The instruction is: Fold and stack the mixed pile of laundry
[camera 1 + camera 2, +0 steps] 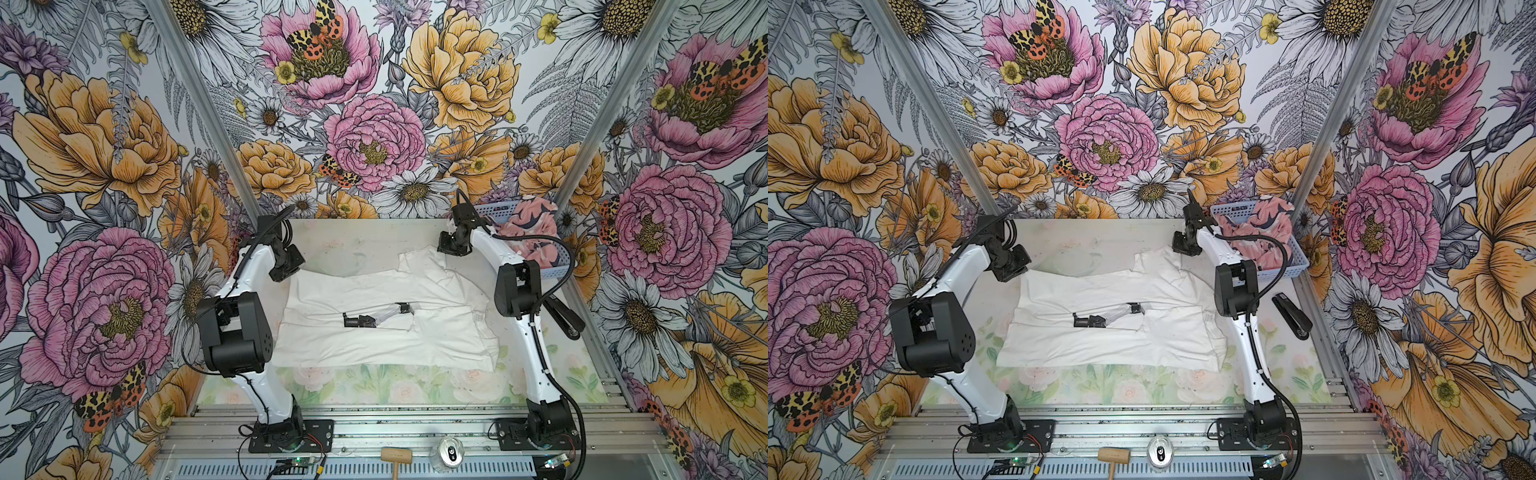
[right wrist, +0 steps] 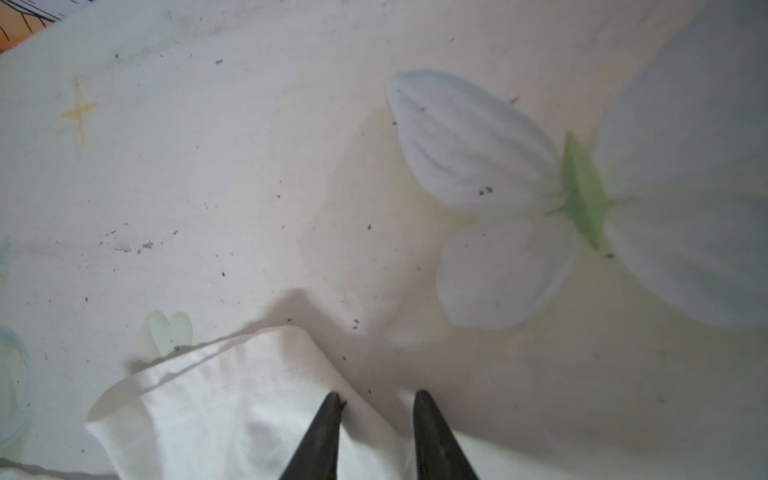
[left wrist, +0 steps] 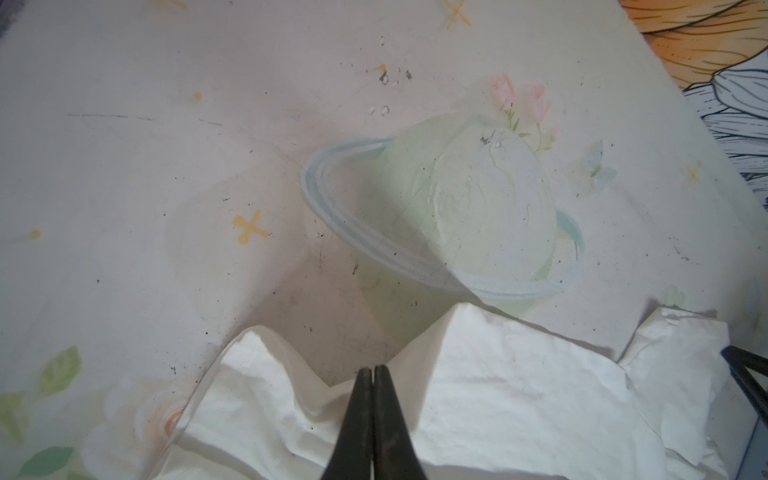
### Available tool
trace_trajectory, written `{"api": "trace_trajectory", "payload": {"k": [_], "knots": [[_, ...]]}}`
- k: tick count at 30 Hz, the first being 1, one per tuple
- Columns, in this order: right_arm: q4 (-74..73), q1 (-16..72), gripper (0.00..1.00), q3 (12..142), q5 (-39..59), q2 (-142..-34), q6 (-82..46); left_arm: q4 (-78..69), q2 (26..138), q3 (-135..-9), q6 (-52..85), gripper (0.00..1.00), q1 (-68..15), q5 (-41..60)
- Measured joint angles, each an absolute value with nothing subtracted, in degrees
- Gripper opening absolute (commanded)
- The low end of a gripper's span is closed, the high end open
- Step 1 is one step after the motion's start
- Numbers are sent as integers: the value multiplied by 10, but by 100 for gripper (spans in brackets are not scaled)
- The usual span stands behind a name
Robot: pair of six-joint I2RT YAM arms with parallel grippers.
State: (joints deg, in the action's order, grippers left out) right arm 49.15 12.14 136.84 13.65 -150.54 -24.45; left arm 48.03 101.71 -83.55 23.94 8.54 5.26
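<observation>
1. Centred on the surface [image 1: 353,245], your white T-shirt [image 1: 386,332] lies spread for folding; the pink garment [image 1: 532,232] waits in the far-right-corner basket [image 1: 559,268].
2. Your left claw [image 3: 374,372] is closed at the shirt's far edge; your right claw [image 2: 378,399], parted, straddles a corner, ready to pinch.

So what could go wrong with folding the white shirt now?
The right gripper is open with its tips straddling the cloth's edge, so closing might catch only a sliver or miss. The left gripper is shut at the far edge. I cannot tell if it pinches cloth; if not, a lift would pull unevenly.
</observation>
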Motion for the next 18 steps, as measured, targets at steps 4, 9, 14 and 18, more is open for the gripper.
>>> {"api": "trace_trajectory", "payload": {"k": [4,9,14,18], "knots": [[484,123,11,1362,138,-1504,-243,480,1017,-834,241,0,85,53],[476,126,1,1350,133,-1497,-242,481,1011,-829,241,0,85,57],[472,133,0,1327,124,-1470,-230,481,996,-824,242,0,85,60],[467,152,0,1275,109,-1410,-208,481,983,-814,243,0,85,63]]}}
